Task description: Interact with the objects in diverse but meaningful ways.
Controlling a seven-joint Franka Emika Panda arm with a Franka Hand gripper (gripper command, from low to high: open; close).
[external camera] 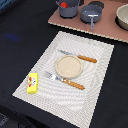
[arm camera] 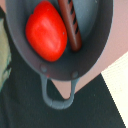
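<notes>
- The wrist view looks straight down into the dark grey two-handled pot (arm camera: 60, 45), which holds the red round tomato (arm camera: 46, 31) and the brown sausage stick (arm camera: 71, 25) side by side, touching or nearly so.
- One loop handle (arm camera: 57, 95) of the pot shows plainly; the other is out of frame.
- In the exterior view the same pot (external camera: 69, 8) stands on a pinkish-tan board (external camera: 107, 30) at the far side of the table, with a speck of red at its rim.
- The gripper shows in neither picture, so I cannot tell whether it is wide, narrow or holding anything (the camera's position suggests it is above the pot).
- The yellow block (external camera: 32, 82) lies on the near corner of the pale placemat (external camera: 97, 65), well apart from the pot.
- The tan round plate (external camera: 68, 66) sits bare mid-mat, between the fork (external camera: 64, 80) and the knife (external camera: 78, 56).
- A small grey pan (external camera: 91, 14) stands beside the pot.
- Judged progress: two foods are already potted; the block remains untouched, and I see no fish anywhere.
</notes>
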